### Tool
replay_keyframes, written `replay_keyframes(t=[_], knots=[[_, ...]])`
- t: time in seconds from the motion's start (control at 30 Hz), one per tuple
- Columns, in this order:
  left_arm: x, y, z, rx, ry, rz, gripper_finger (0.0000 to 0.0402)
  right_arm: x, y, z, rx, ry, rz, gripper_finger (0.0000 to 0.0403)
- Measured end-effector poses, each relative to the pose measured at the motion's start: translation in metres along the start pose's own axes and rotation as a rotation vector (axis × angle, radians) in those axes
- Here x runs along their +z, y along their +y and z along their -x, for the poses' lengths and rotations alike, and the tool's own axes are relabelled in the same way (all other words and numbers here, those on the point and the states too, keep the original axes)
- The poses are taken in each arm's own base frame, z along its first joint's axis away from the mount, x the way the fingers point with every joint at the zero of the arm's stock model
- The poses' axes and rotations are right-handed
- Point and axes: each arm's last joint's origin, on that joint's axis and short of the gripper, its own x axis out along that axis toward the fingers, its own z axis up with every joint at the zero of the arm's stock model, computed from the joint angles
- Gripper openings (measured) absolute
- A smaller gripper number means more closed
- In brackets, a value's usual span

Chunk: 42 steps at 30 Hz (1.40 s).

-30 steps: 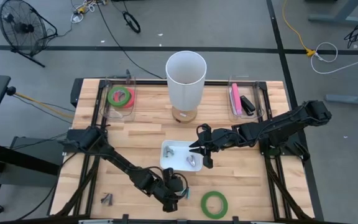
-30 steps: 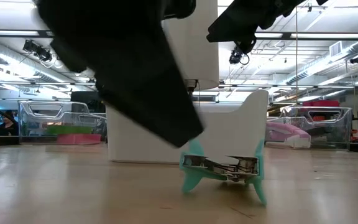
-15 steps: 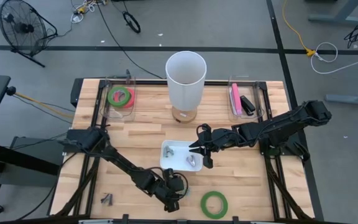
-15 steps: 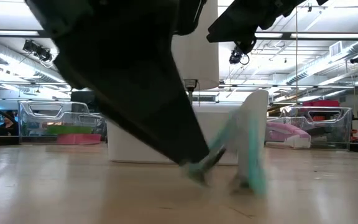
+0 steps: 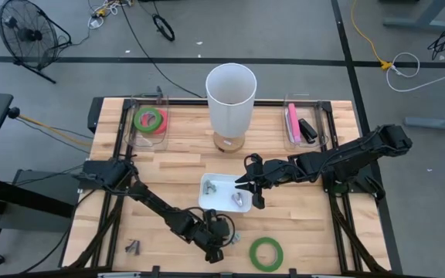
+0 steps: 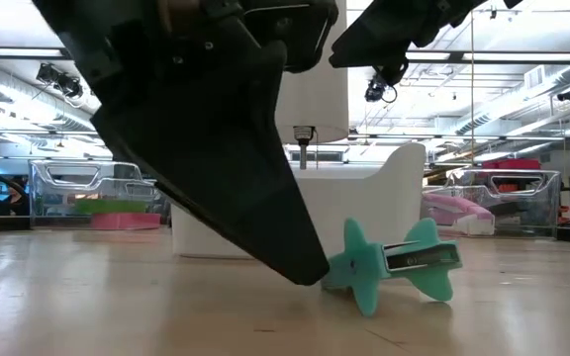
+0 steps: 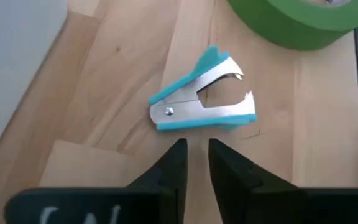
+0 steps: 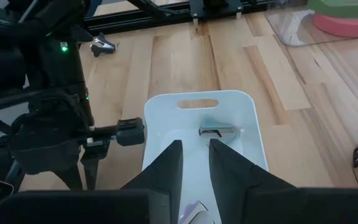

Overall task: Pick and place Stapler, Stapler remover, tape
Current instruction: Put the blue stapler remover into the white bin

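At far left of the high view we note a small dark metal object (image 5: 133,247) near the table's front edge; we cannot identify it. Next, the left gripper (image 5: 216,249) sits low at the front of the light wooden slatted table (image 5: 300,208), its fingers (image 7: 174,163) nearly closed with only a thin gap, holding nothing. Just beyond the tips lies the teal-and-steel claw staple remover (image 7: 202,91), flat on its side, apart from the fingers. We judge the step in hand to be grasping it: the fingers should spread wider than the body, advance until they straddle it, and close across the teal grips. Just beside it lies the green tape roll (image 5: 266,252). Farther right, the right gripper (image 5: 251,185) hangs over the white handled plastic tray (image 8: 253,134), fingers nearly together, empty. A small metal piece (image 8: 218,131), possibly another remover, rests inside.
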Motion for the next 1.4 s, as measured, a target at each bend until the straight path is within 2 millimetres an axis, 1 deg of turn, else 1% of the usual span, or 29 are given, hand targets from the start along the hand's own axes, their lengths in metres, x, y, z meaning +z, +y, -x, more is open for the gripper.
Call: replay_keyframes(t=[0.17,0.3,0.4,0.63,0.83,0.97,1.07,1.4], knots=[[-0.002,-0.003,0.001,-0.039,0.03,-0.082,0.0058,0.0,0.0,0.0,0.0,0.001,0.0,0.0081],[0.001,-0.005,0.007,-0.05,0.016,-0.127,0.0072,0.0,0.0,0.0,0.0,0.001,0.0,0.0081],[0.004,-0.006,0.01,-0.056,0.005,-0.175,0.0093,0.0,0.0,0.0,0.0,0.001,0.0,0.0081],[0.007,0.0,0.009,0.019,-0.021,-0.407,0.0151,0.0,0.0,0.0,0.0,0.0,0.0,0.0081],[0.012,0.007,0.006,0.041,-0.021,-0.488,0.0204,0.0,0.0,0.0,0.0,0.0,0.0,0.0081],[0.014,0.009,0.005,0.037,-0.015,-0.512,0.0229,0.0,0.0,0.0,0.0,0.0,0.0,0.0081],[0.015,0.011,0.004,0.003,0.004,-0.534,0.0238,0.0,0.0,0.0,0.0,0.0,0.0,0.0081],[0.018,0.012,0.003,-0.002,-0.015,-0.576,0.0237,0.0,0.0,0.0,0.0,-0.001,0.0,0.0081]])
